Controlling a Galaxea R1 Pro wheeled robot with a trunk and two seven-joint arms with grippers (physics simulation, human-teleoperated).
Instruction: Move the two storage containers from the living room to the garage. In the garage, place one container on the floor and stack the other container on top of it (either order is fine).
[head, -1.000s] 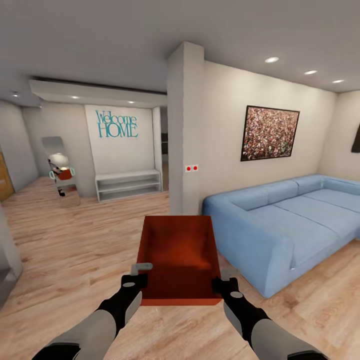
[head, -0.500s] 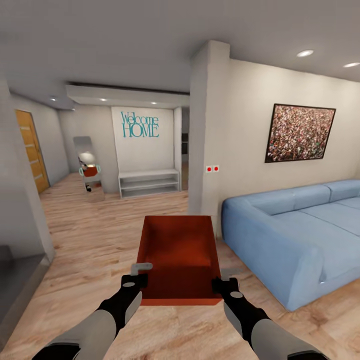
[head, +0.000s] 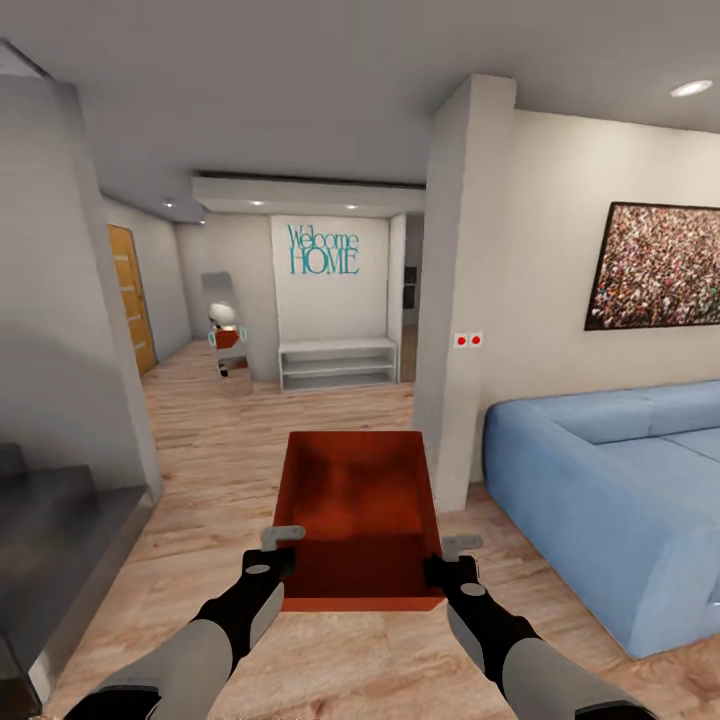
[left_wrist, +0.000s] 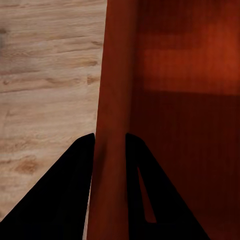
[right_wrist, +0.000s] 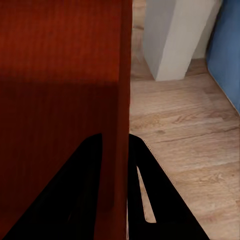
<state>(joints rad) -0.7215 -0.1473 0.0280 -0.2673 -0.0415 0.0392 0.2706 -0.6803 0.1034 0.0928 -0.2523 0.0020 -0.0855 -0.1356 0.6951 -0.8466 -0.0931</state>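
I hold one orange-red storage container (head: 358, 510) in front of me, lifted above the light wood-plank floor of the living room. My left gripper (head: 282, 545) is shut on its left wall (left_wrist: 112, 125), one finger on each side. On the opposite wall (right_wrist: 122, 100) my right gripper (head: 448, 555) is shut the same way. The bin is lidless and its inside looks empty.
A white pillar (head: 462, 290) stands just ahead on the right, with the blue sofa (head: 620, 480) beyond it. A grey wall and dark steps (head: 60, 520) are close on the left. Ahead lie a white shelf (head: 338, 362), a mirror (head: 225, 325) and a wooden door (head: 130, 300).
The camera has swung left: the sofa, pillar and picture have slid right in the picture, and the grey wall, steps and wooden door came further into view. The container stays gripped as before.
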